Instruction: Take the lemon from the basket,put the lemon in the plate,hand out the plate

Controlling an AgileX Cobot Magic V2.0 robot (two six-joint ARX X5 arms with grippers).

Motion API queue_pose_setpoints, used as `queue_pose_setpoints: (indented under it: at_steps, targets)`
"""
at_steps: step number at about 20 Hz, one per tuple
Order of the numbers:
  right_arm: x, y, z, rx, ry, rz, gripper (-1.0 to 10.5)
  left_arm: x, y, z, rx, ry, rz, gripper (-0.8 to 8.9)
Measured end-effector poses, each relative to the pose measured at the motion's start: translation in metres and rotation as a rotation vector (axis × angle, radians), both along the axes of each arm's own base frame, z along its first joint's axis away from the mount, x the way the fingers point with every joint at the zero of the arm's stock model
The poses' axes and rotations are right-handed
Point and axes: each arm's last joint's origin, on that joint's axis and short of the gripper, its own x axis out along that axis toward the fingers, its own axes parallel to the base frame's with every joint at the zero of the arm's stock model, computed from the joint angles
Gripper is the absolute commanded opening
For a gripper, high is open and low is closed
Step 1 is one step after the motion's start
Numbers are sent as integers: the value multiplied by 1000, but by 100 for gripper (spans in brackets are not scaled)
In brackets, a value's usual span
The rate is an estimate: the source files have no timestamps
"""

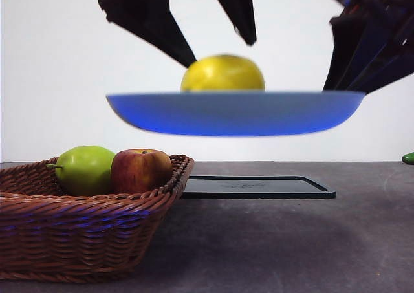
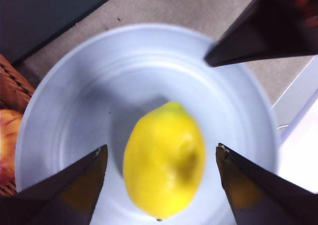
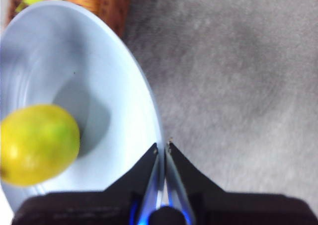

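Note:
The light blue plate [image 1: 236, 112] hangs in the air well above the table, level, with the yellow lemon [image 1: 222, 74] lying in its middle. My right gripper [image 3: 162, 148] is shut on the plate's rim [image 3: 151, 111]; it shows as the dark arm at the plate's right edge [image 1: 362, 60]. My left gripper [image 2: 161, 155] is open above the plate, its jaws spread to either side of the lemon [image 2: 164, 168] without touching it. The brown wicker basket [image 1: 77, 228] stands at the front left of the table.
A green pear [image 1: 84, 169] and a red-yellow apple [image 1: 139, 170] lie in the basket. A flat black tray [image 1: 259, 187] lies on the table under the raised plate. A small green thing [image 1: 408, 158] shows at the far right edge.

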Motion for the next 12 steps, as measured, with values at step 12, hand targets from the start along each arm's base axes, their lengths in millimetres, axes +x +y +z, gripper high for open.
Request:
queue_pose_setpoints:
  at_steps: [12]
  targets:
    - [118, -43, -4, 13, -4, -239, 3, -12, -1, 43, -19, -26, -49, 376]
